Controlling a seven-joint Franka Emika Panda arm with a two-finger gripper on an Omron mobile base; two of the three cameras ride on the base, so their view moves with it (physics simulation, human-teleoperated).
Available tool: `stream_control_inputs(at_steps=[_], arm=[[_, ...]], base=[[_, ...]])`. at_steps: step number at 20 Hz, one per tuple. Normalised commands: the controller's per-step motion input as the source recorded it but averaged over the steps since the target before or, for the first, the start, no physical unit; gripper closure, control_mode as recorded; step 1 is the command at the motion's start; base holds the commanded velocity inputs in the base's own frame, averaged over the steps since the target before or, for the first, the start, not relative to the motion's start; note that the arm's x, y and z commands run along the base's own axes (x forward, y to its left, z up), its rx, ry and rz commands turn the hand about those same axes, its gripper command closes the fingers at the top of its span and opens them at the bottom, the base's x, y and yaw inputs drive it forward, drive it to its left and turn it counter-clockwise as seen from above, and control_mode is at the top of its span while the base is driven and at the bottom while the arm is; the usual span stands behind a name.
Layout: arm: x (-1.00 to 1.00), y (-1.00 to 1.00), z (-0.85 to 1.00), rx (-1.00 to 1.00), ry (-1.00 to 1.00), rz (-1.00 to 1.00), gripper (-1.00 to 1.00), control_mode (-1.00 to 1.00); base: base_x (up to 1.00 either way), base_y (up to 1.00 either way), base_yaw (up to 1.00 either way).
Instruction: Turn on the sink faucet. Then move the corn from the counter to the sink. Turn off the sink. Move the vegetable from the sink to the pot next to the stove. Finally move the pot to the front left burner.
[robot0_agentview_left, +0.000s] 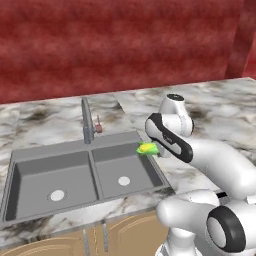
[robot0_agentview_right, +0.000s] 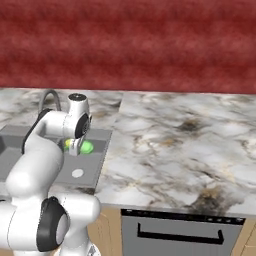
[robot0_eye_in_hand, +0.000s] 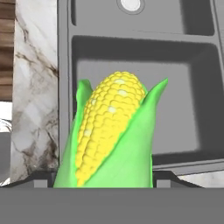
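The robot's hand pinches the small yellow corn cob with bright green husk between its fingers, holding it above the right basin of the grey metal double sink, near the white-grey marble surface. The tall slim grey faucet stands behind the sink.

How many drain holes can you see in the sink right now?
2. One round white drain sits in the left basin of the sink, the other drain in the right basin, below the corn.
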Motion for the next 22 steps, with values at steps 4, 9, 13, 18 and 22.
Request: stream_control_inputs(at_steps=[4,9,13,18,22], arm=[[0.00,0.00,0.00,0.00,0.00,0.00,1.00,1.00],[0.00,0.00,0.00,0.00,0.00,0.00,1.00,1.00],[0.00,0.00,0.00,0.00,0.00,0.00,1.00,1.00],[0.00,0.00,0.00,0.00,0.00,0.00,1.00,1.00],[0.00,0.00,0.00,0.00,0.00,0.00,1.00,1.00]], base=[[-0.05,-0.34,-0.39],[-0.26,-0.40,-0.37],[-0.55,-0.34,-0.31],[-0.22,-0.58,-0.30],[-0.01,-0.51,-0.32]])
